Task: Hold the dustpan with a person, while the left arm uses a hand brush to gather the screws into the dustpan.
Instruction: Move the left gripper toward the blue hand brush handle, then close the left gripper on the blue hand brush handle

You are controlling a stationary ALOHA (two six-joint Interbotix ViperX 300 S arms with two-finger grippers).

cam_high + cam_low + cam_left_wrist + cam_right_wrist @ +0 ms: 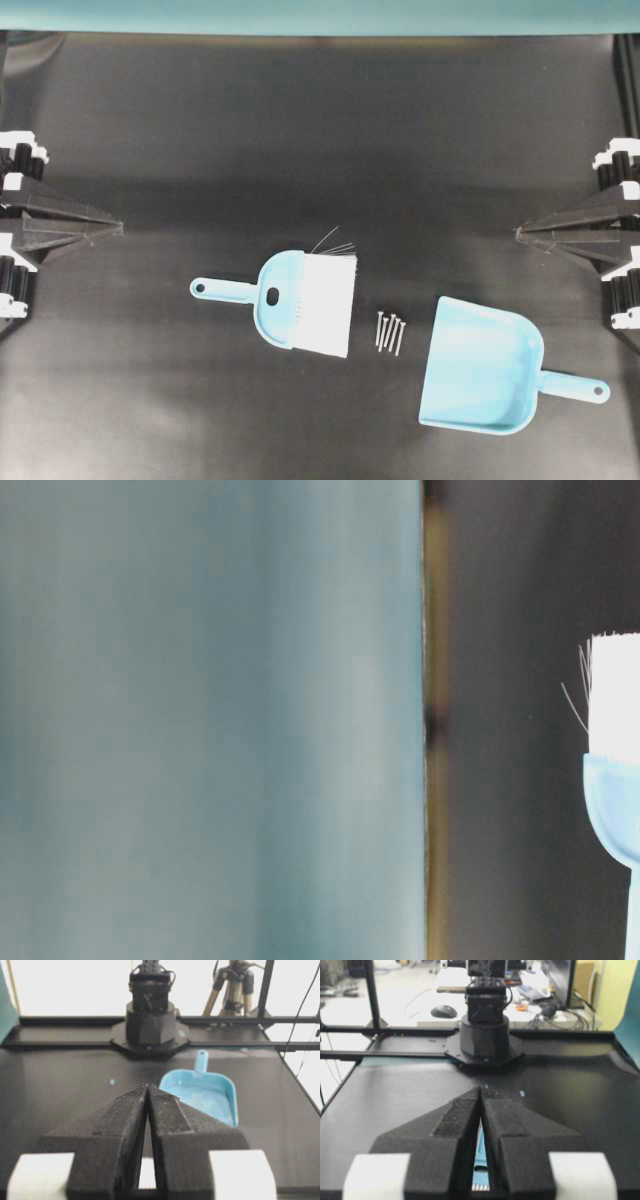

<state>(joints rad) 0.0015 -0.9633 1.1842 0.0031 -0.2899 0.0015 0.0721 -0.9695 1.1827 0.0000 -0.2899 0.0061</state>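
From overhead, the left end effector point(118, 229) and the right end effector point(518, 234) sit pinched closed and empty at opposite edges of the black surface point(300, 130), with the hand brush point(300, 300), the screws point(390, 332) and the dustpan point(480, 365) lying in a row between them, nearer the lower edge, the screws between bristles and pan mouth. The table-level view catches only the brush's bristles, head and part of its handle at its right edge. The left wrist view shows its tips together with the dustpan ahead and slightly right, while the right wrist view shows its tips meeting over a sliver of the blue brush handle.
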